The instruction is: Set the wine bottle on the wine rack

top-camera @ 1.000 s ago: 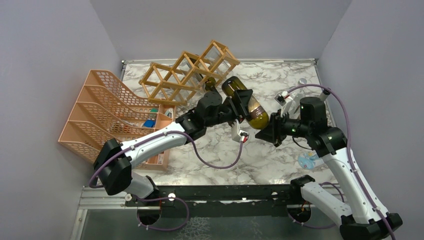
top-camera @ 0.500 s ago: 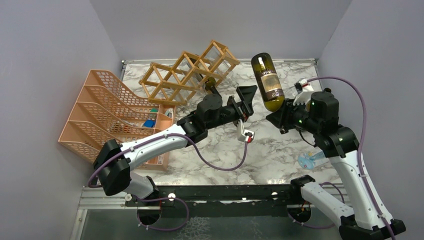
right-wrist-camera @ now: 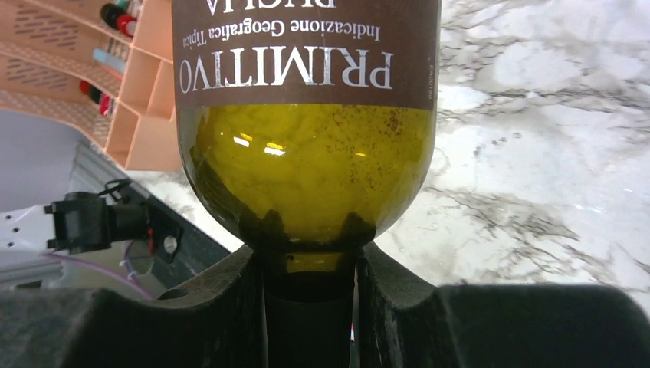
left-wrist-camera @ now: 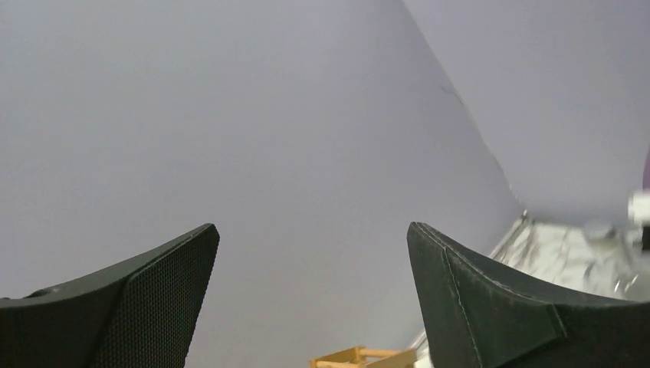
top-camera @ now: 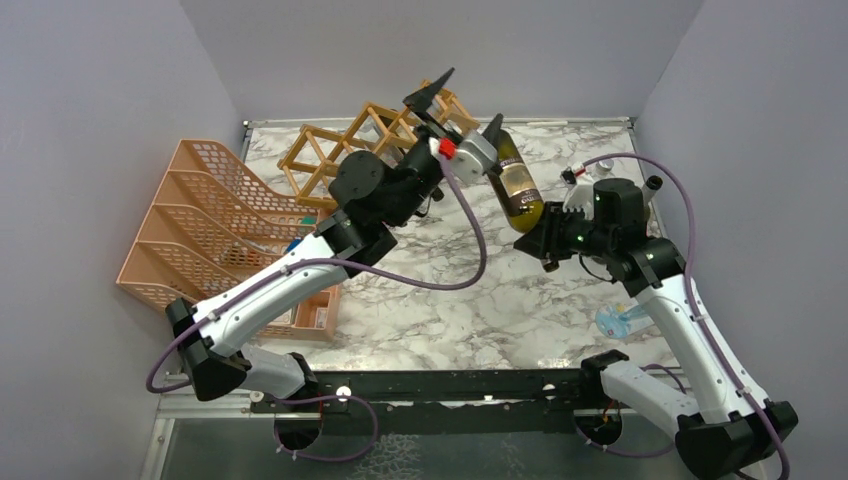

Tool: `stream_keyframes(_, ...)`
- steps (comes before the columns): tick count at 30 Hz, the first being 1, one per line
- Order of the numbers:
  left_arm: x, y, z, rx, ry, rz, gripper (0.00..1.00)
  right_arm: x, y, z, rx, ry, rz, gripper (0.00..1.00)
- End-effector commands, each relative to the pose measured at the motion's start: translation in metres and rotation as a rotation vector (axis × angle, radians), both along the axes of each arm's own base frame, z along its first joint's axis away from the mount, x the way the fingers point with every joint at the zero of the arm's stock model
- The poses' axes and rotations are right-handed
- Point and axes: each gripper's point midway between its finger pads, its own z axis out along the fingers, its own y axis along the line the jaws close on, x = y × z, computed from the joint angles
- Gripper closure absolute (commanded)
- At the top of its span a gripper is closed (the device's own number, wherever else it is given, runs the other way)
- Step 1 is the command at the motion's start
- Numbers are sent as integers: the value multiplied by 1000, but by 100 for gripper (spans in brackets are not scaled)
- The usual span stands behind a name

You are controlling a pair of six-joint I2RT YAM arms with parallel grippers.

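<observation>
My left gripper (top-camera: 468, 98) stood wide open and held nothing. In its wrist view only the grey wall showed between the two fingers (left-wrist-camera: 157, 299), with a corner of the wine rack (left-wrist-camera: 360, 357) at the lower edge.

My right gripper (right-wrist-camera: 309, 307) was closed on the neck of the wine bottle (right-wrist-camera: 306, 169). The bottle pointed base up, so its brown label read upside down.

In the overhead view the bottle (top-camera: 515, 180) hung in the air above the marble table (top-camera: 480, 300), upper centre of the frame. It was just right of the wooden wine rack (top-camera: 350, 150) and not on it.

One second earlier the left jaws were around the bottle's body. After that they let go, and the left arm rose toward the top of the frame, in front of the rack. The bottle, steeper half a second ago, leaned more to the upper left.
</observation>
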Motion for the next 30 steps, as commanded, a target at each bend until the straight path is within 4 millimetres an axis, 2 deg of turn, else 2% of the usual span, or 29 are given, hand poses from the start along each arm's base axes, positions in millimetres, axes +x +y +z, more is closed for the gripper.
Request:
stream_keyframes(1,2,45,35,-396,230,42,1,7,32,45,168,-169,149,99)
stream_keyframes(5,5,72,28,-587,405,95,1,-1,47,40,206,-150,210,99)
stream_keyframes(9,-3,74,4,-613,512,59,1,-15,74,43,223,-164,301,99)
stream_keyframes(14,-9,83,-8,-603,581,77,1,-28,118,31,196,-135,380,99)
stream_keyframes(18,-17,97,-13,-606,598,89,1,-41,164,29,206,-136,451,99)
stream_keyframes(21,-23,108,-18,-611,613,96,1,-42,190,18,197,-110,448,99)
stream_keyframes(23,-29,119,-14,-631,609,99,1,-40,205,8,191,-89,440,99)
stream_keyframes(24,-29,120,-24,-617,619,112,1,-39,212,4,189,-83,436,99)
stream_keyframes(30,-37,139,-37,-602,646,152,1,-29,246,-9,207,-24,358,99)
